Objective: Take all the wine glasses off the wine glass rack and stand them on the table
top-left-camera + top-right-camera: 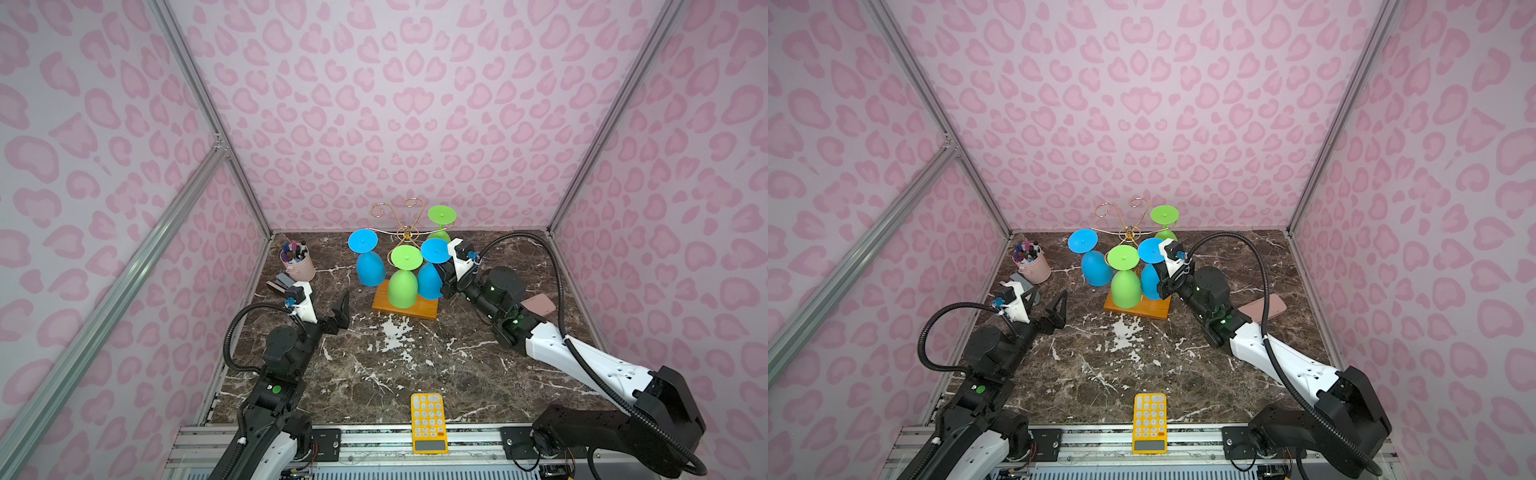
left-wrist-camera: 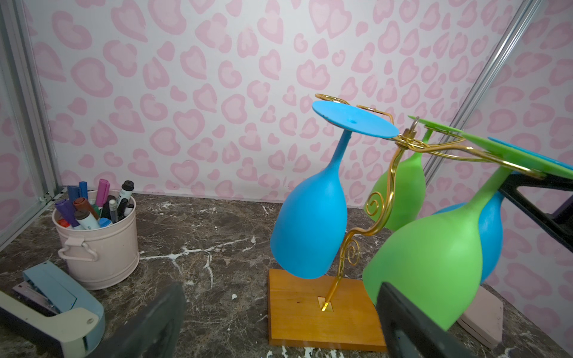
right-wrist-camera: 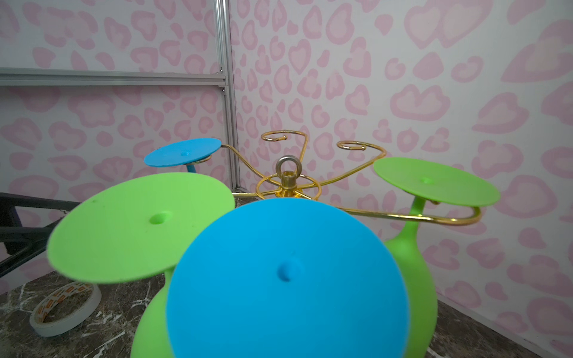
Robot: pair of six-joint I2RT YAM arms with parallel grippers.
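The wine glass rack is placed at 12 o'clock on the table. Its blue wine glass, at 4 o'clock, is crowded by a green wine glass just beside it, at 9. A marker bucket is seen at the rack's 9 o'clock, a calculator at 6. The right gripper, raised high, is closed on the blue wine glass under its foot. The left gripper is held wide open, apart.

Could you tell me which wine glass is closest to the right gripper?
The right-hand blue wine glass: alone among them, its stem sits in the shut right gripper.
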